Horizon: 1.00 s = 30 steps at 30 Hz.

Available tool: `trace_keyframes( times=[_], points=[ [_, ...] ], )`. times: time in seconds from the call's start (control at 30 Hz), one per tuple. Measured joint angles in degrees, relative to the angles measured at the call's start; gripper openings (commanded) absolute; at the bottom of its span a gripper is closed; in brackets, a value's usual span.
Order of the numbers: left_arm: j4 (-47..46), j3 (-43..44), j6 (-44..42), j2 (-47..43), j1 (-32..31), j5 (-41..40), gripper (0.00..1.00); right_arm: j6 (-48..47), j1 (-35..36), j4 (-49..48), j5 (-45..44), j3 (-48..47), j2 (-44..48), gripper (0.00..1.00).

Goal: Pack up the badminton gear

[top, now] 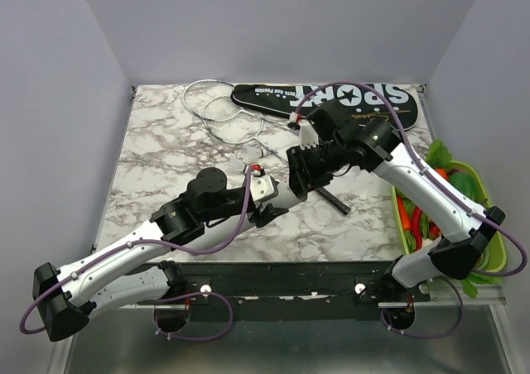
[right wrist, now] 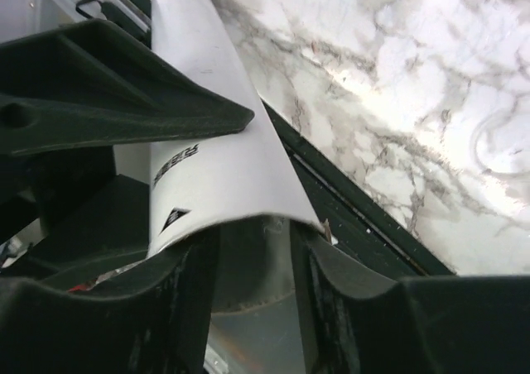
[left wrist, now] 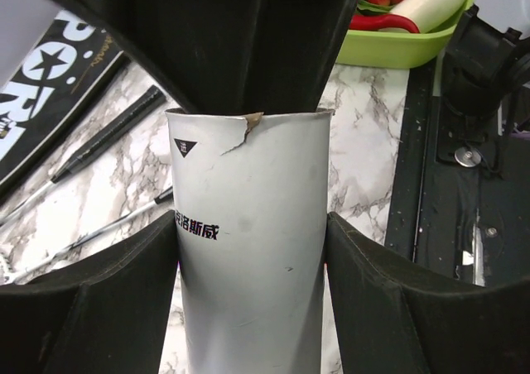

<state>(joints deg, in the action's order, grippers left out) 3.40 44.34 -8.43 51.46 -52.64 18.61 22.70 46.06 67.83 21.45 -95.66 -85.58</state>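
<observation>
White card tube point(left wrist: 248, 283) gripped by the body, well above the marble table point(top: 166, 159).

My left claw point(left wrist: 248, 229) is clenched across the tube's body, and my right claw point(right wrist: 252, 254) is opening at its mouth. I judge the tube light, smooth and thin-walled. Its rim is already torn, so I squeeze gently on the body, not the lip. The two rackets point(top: 224, 113) lie outside the black SPORT bag point(top: 331, 101), which rests along the far edge. Their hoops lie just beside its narrow end. They look light and stiff with fragile strings, so I would grip them at the black stems. I cannot tell whether the bag is open. The green bin point(left wrist: 397, 53) on my right holds red peppers and a pale vegetable.
</observation>
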Motion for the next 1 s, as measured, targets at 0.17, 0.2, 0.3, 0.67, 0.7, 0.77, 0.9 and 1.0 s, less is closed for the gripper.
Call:
trace_keyframes(
  times=[0.17, 0.2, 0.3, 0.67, 0.7, 0.77, 0.9, 1.0],
  points=[
    [-0.02, 0.02, -1.31, -1.62, -0.04, -1.73, 0.00, -0.28, -0.15, 2.43, -2.03, -7.17, 0.42, 0.61],
    [0.02, 0.02, -1.42, -2.25, -0.04, -2.62, 0.00, -0.37, -0.28, 3.56, -2.40, -9.70, 0.11, 0.63],
    [-0.07, -0.57, -1.66, -4.39, -0.04, -6.05, 0.00, -0.96, -1.95, 5.70, -3.78, -17.59, -0.70, 0.64],
    [6.56, -3.15, -4.20, -11.67, 0.02, -23.80, 0.00, -0.98, -11.52, 2.25, -15.17, -21.68, -8.96, 0.67],
    [6.97, -3.17, -4.17, -11.91, 0.02, -25.46, 0.00, -0.31, -11.52, 0.74, -15.32, -20.83, -10.95, 0.67],
    [8.20, -3.15, -4.00, -12.35, 0.02, -29.86, 0.00, 0.90, -11.52, -2.91, -15.54, -18.69, -14.78, 0.67],
    [10.05, -3.15, -3.26, -12.55, 0.07, -36.26, 0.00, 2.84, -11.52, -8.39, -15.37, -17.42, -22.43, 0.67],
    [10.62, -3.10, -2.12, -12.72, 0.04, -41.53, 0.00, 3.26, -11.50, -10.88, -14.32, -20.02, -28.92, 0.68]
  ],
)
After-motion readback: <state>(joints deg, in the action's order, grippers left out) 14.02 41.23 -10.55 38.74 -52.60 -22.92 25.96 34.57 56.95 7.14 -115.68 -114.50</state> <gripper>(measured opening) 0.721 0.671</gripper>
